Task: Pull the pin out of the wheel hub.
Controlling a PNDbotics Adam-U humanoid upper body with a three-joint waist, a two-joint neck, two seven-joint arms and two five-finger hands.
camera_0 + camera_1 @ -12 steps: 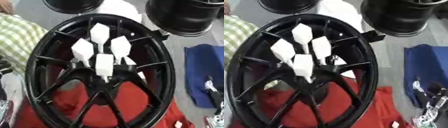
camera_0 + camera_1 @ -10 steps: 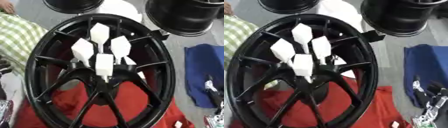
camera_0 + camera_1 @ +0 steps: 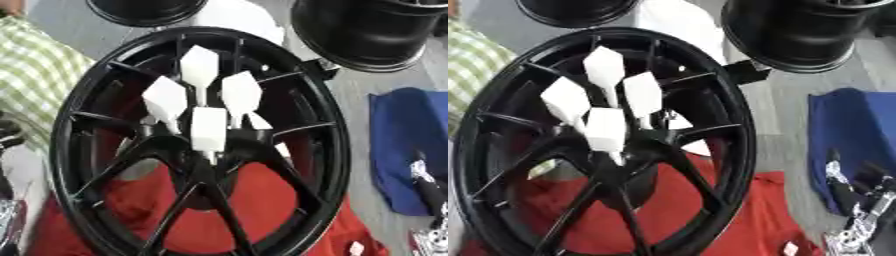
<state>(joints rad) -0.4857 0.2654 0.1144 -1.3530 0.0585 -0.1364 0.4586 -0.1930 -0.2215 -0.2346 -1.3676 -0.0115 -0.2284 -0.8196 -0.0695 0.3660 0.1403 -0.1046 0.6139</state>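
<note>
A big black spoked wheel point(image 3: 335, 150) stands tilted on a red cloth point(image 3: 262, 200) in the middle. Several white pins with chunky, cube-shaped heads point(image 3: 208, 129) stick out of its hub point(image 3: 203, 162), bunched together and pointing up towards me. My right hand point(image 3: 859, 192) shows at the lower right over a blue cloth, open with its fingers up, well away from the wheel. Only a dark sliver of my left hand point(image 3: 7, 134) shows at the left edge, beside the rim. Neither hand touches a pin.
Two more black wheels lie at the back, one at top centre point(image 3: 144, 10) and a larger one at top right point(image 3: 376, 35), with a white object point(image 3: 236, 15) between them. A green checked cloth point(image 3: 35, 75) lies left; a blue cloth point(image 3: 398, 150) lies right.
</note>
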